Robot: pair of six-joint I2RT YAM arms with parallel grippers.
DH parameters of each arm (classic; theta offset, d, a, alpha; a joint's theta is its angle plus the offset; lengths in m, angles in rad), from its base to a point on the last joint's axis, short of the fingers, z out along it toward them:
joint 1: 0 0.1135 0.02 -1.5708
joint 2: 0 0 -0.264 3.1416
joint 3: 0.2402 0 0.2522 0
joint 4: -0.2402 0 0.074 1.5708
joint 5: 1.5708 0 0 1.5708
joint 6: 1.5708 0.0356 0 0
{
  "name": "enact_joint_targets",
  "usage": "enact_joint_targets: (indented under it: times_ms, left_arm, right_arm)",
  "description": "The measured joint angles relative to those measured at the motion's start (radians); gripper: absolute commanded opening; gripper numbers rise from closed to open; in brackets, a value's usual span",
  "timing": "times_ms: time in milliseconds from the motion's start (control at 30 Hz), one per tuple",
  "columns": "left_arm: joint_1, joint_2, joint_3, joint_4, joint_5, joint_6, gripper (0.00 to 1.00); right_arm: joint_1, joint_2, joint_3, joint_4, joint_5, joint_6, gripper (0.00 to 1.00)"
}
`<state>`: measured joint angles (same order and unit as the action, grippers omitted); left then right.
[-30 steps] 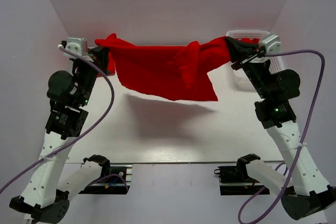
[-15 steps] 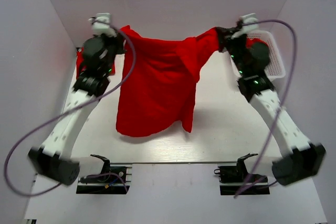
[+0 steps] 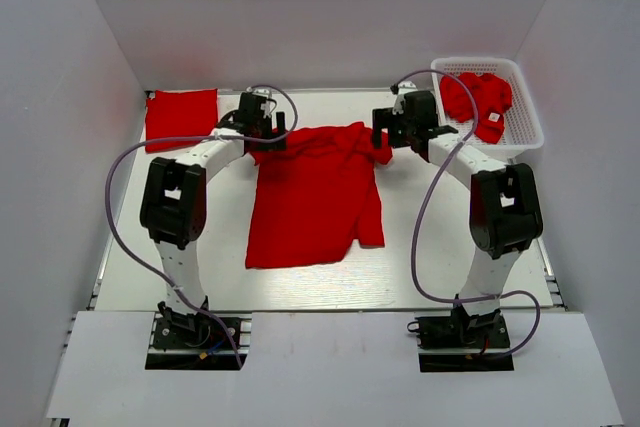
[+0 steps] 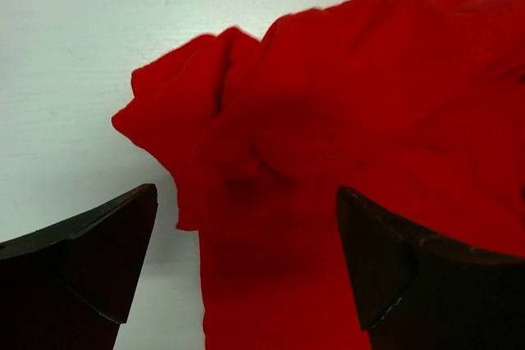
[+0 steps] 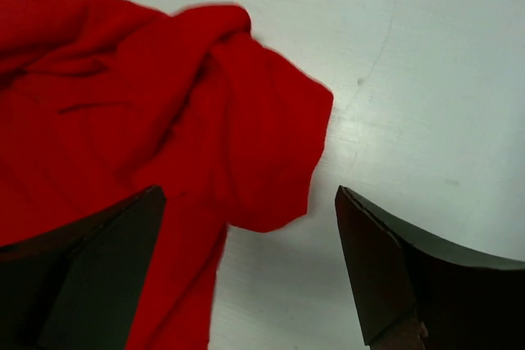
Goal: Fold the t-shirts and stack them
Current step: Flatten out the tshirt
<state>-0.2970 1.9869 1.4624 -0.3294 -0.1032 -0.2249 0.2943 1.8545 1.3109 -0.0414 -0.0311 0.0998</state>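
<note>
Your left gripper (image 3: 266, 137) sits low at the far-left shoulder of the spread t-shirt (image 3: 315, 197). On its wrist camera the jaws stand wide apart. The bunched left sleeve (image 4: 189, 104) lies between them on the white table (image 4: 74, 55), with nothing clamped. Your right gripper (image 3: 384, 137) is down at the opposite shoulder, just as wide open, and the right sleeve (image 5: 262, 145) lies loose on the tabletop between its fingers. Whether any fingertip brushes the cloth is hard to call from these angles. The shirt itself lies mid-table, mostly flat, shoulders toward the far wall and hem toward the arm bases. A folded t-shirt (image 3: 181, 119) rests at the far-left corner. Far right, crumpled t-shirts (image 3: 478, 99), one showing a white tag (image 3: 492, 119), sit in the white mesh basket (image 3: 530, 127).
</note>
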Motion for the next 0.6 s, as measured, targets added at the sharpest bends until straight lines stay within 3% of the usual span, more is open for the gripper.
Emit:
enact_joint_targets:
  times_ms: [167,367,600]
  left_arm:
    - [0.001,-0.108,-0.02,0.011,0.021,-0.008,1.0]
    - [-0.002,-0.37,-0.222,0.035,0.09,-0.04,1.0]
    - [-0.02,-0.468,-0.537,0.061,0.308,-0.12,1.0]
  right_arm:
    - [0.003,-0.022,0.068,-0.013,-0.065,-0.058,0.9]
    - [0.014,-0.016,0.129,-0.035,-0.203,-0.117,0.9]
    - [0.047,0.222,0.391,-0.056,-0.301,-0.156,0.9]
